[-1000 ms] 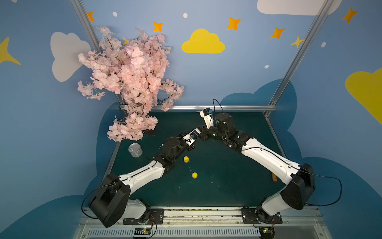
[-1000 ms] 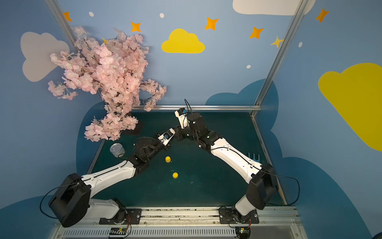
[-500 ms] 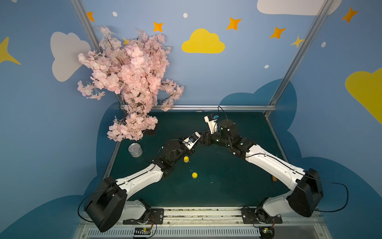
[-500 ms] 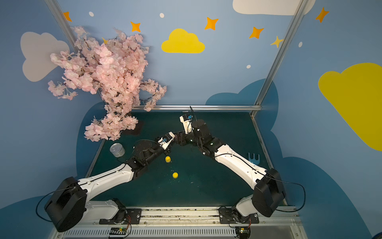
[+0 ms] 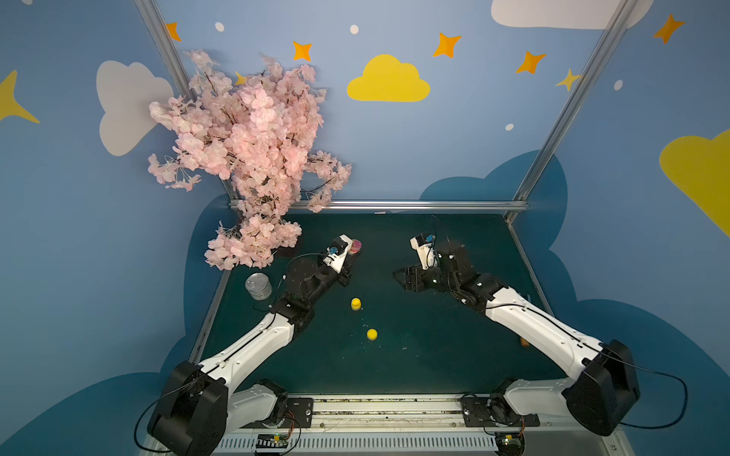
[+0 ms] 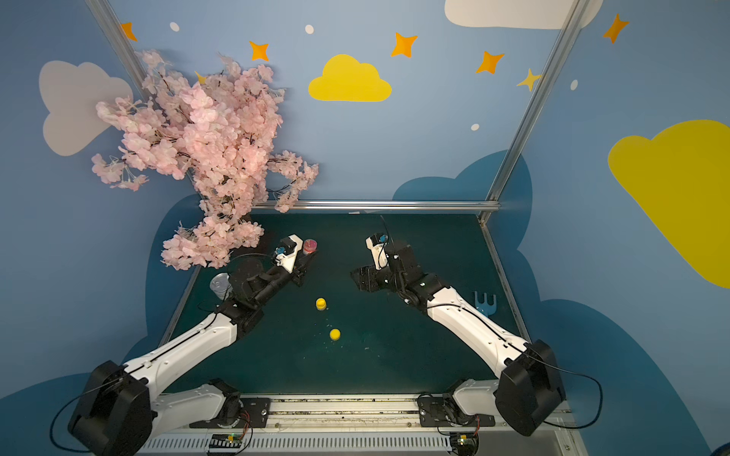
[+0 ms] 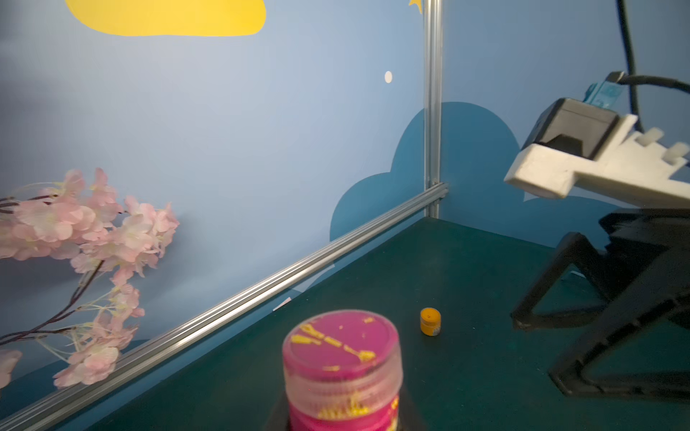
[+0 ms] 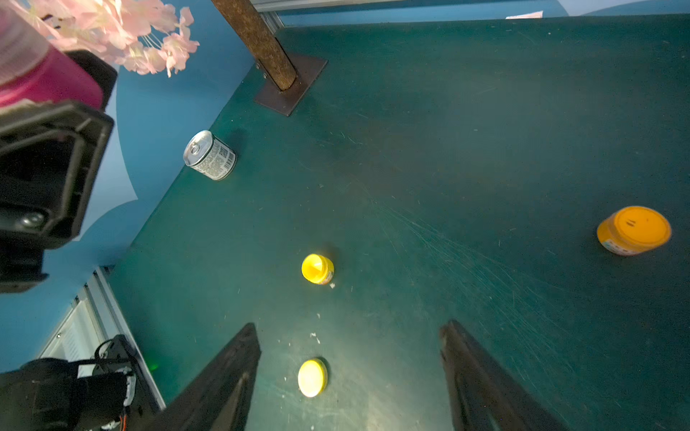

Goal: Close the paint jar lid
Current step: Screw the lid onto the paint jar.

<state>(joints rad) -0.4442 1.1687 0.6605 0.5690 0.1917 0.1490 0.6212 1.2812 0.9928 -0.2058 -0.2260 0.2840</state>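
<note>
front rail (image 5: pixel 391 410): nearest to me; both arm bases sit on it, and the arms reach out over the dark green counter (image 5: pixel 434 355)
yellow lid (image 5: pixel 371 334): lies flat on the counter near the middle, on its own
yellow jar (image 5: pixel 356 303): upright just beyond that lid, its top open; the two are near but apart
right tool (image 8: pixel 347 328): fingers spread wide apart with nothing between them; it hangs over the counter to the right of the yellow jar, pointing toward the left arm
blue fork-shaped piece (image 6: pixel 485 303): on the counter by its right edge, beside the right arm
tin can (image 5: pixel 258 286): upright at the counter's left edge, close to the left arm
left tool (image 5: pixel 350 258): clamped on the lower body of the pink paint jar (image 7: pixel 341 406)
pink paint jar: upright in that grip over the far-left part of the counter, well apart from the right tool; whether its base touches the counter I cannot tell
jar lid (image 7: pixel 338 343): clear, pink showing through, yellow smears on top; it sits on the jar; whether it is tight I cannot tell
orange jar (image 7: pixel 430 321): small, lid on, standing on the counter to the right of the pink one
blossom tree (image 5: pixel 249 150): pink, in the far-left corner; its lowest sprays hang near the left tool
back wall (image 5: pixel 395 158): blue, with a yellow cloud and orange stars
</note>
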